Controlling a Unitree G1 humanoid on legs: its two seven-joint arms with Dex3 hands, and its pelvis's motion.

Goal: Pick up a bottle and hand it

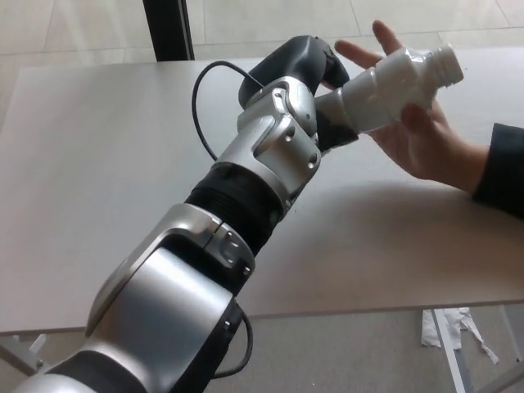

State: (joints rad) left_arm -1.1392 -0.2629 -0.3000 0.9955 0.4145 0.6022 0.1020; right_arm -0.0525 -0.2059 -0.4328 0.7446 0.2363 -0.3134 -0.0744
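Bottle (391, 88) is the only container here; walls are white/opaque, so contents can't be told. No cap visible on the neck, which ends in a ridged ring & points up-right. Body is ribbed w/ stepped shoulders, glossy, tilted w/ the base low-left.

Bottle sits above the bench (98, 164), not touching it. Its base end is in the left hand (315, 74), black fingers clamped on the lower part of the bottle. Its upper half lies across a person's open palm (426, 131), which is just under & behind the bottle, fingers spread, some showing above the bottle. A dark sleeve (501, 168) is right of the bottle at the frame edge.

Silver arm (270, 155) runs from lower-left up to the bottle; a black cable (205, 106) loops left of it.

Bench: pale, bare left of & below the bottle, lots of open room there. Its near edge is well below the bottle; far edge is just behind the bottle, w/ a dark post (168, 29) beyond, up-left. Paper scraps (458, 332) on the floor, below the bottle past the near edge.

Right hand not in view.
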